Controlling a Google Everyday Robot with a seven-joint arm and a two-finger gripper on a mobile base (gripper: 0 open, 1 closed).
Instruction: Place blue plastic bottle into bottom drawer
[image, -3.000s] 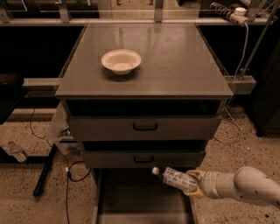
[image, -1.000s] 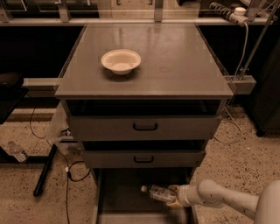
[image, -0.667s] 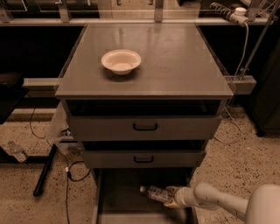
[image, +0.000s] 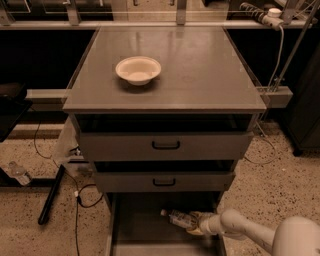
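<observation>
The clear blue plastic bottle (image: 179, 218), white cap pointing left, lies nearly level inside the pulled-out grey bottom drawer (image: 135, 227), its base clasped by the gripper (image: 196, 223) at the drawer's right side

Dim (end effector (image: 193, 223) in bottom drawer (image: 140, 226)).

Speckled terrazzo floor (image: 285, 172), grey drawer cabinet (image: 200, 75), dim light
</observation>
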